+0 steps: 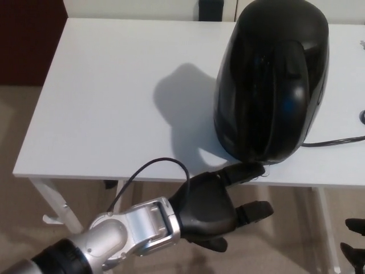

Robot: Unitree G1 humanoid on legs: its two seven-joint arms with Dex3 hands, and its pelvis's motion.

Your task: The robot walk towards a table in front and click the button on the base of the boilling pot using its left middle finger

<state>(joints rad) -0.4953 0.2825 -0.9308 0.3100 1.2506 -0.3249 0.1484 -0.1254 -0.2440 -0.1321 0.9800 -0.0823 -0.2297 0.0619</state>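
One finger of the robot's black left hand (pixel 208 208) reaches the base of the glossy black boiling pot (pixel 271 80) at the white tabletop (pixel 114 103) front edge; other fingers spread, holding nothing. Risk: an off-centre press could slide past the button, unseen here

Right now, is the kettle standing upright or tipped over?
Upright: the black kettle stands on its base at the white table's front edge, its cord trailing right.

The boiling pot (pixel 271 80) stands on the right part of the table (pixel 108 103), with a cable (pixel 336 141) going right from it. The left hand (pixel 214 205) is at the near edge of the table, just before the pot's base.
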